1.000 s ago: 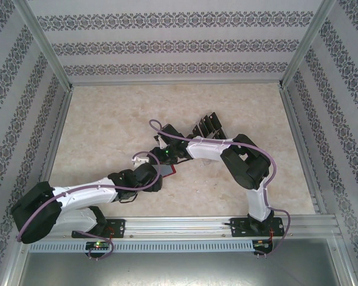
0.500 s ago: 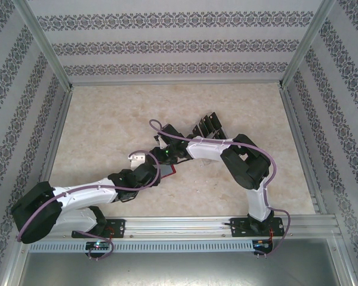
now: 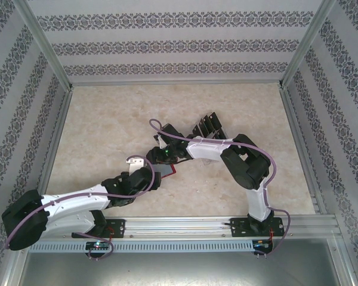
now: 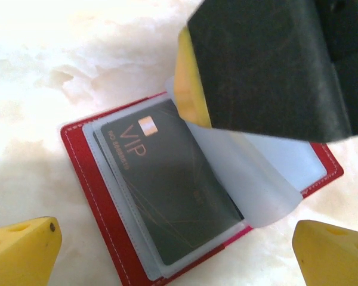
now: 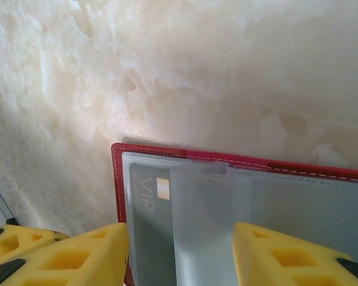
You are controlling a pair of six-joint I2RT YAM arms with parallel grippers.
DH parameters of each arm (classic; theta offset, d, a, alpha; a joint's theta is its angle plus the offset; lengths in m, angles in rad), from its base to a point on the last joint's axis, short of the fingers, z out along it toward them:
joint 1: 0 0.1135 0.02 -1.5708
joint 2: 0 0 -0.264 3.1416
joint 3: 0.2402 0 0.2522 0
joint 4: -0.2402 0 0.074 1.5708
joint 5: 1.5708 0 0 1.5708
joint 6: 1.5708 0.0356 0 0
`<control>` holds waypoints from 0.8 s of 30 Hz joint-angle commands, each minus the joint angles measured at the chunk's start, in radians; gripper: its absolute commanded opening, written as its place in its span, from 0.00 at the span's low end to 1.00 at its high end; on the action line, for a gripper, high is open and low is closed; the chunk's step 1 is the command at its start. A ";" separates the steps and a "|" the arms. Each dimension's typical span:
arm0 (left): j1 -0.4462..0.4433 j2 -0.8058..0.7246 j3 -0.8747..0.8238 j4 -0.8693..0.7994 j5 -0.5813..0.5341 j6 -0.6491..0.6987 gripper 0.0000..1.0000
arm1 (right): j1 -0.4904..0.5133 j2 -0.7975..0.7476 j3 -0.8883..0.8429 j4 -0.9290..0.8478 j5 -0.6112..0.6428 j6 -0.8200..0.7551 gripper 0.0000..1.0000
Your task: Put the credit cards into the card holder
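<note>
- One pale, marble-patterned worktop (image 3: pixel 95 119) carries everything.
- Two arms reach in from its near edge, the left arm (image 3: pixel 77 196) from the near-left corner and the right arm (image 3: pixel 244 167) from the near-right. They meet around the middle.
- Several black credit cards (image 3: pixel 206 124) stand on edge in a row just right of centre, toward the far edge.
- The red card holder (image 4: pixel 86 179) lies open and flat near the middle of the worktop, slightly toward the near edge, under both pincers.
- The left pincer (image 4: pixel 179 253) hovers over it with jaws spread wide and nothing in them.
- The right pincer (image 5: pixel 179 250) has its jaws partly apart and grips nothing I can make out. One yellow finger (image 4: pixel 188 83) bears on the plastic by the fold.
- A clear leaf (image 4: pixel 256 190) curls up beside that finger.
- One VIP card (image 4: pixel 167 190) sits fully inside a sleeve.
- Judged step: one card is filed and the holder is pinned open. The next move calls for fetching another card and sliding it squarely under the lifted leaf.
</note>
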 commanded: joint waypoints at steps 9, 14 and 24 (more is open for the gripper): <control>-0.044 0.119 0.017 0.038 -0.025 -0.006 1.00 | 0.005 0.006 0.000 0.017 -0.021 0.012 0.49; -0.045 0.148 0.027 0.045 -0.056 0.000 1.00 | 0.004 0.003 -0.004 0.016 -0.020 0.012 0.49; -0.045 0.187 0.045 0.092 -0.156 0.018 1.00 | 0.004 -0.004 -0.014 0.017 -0.022 0.012 0.49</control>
